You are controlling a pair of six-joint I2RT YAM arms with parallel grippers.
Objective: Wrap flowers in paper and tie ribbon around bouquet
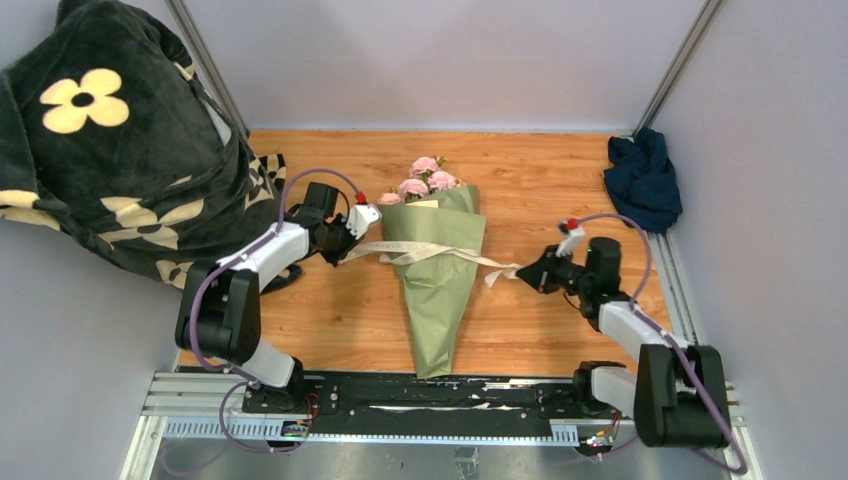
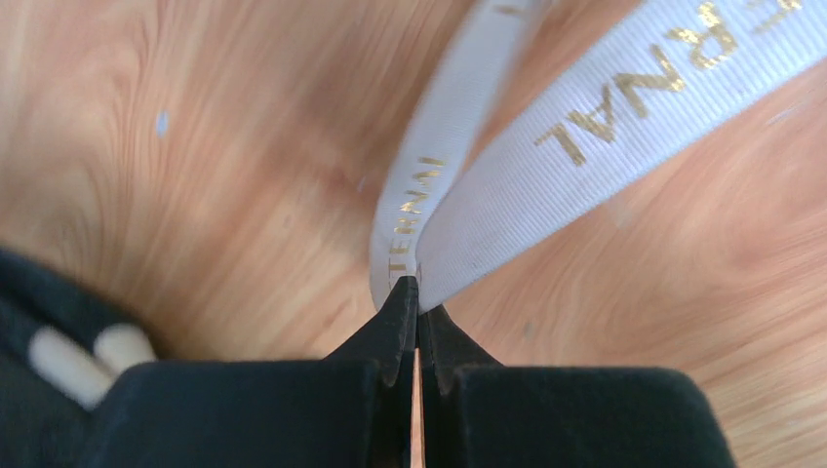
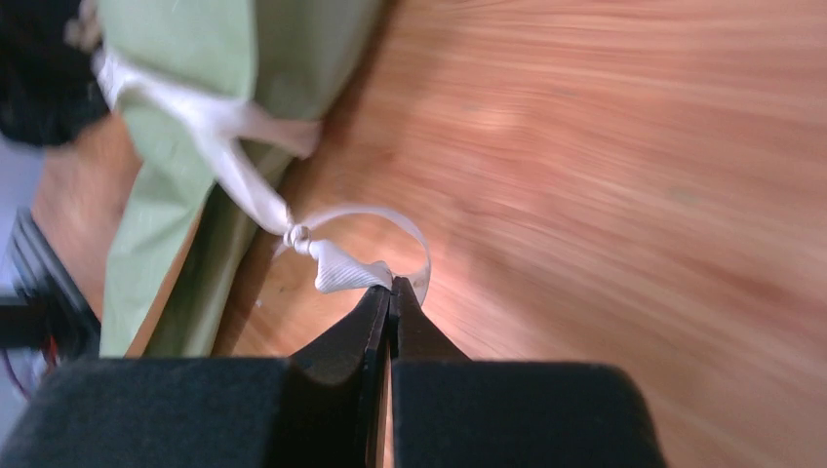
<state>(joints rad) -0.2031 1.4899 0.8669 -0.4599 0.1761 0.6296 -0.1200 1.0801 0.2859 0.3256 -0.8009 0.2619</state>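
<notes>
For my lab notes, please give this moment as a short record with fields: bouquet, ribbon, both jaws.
bouquet: lying on the table, pink flowers toward the far side, paper tip toward the arms
ribbon: across the paper, stretched to both sides
left jaws: shut on the ribbon
right jaws: shut on the ribbon

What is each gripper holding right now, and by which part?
Both hold the ribbon: left gripper pinches a fold where two strands meet, left of the bouquet; right gripper pinches the right tail beyond a small knot.
</notes>
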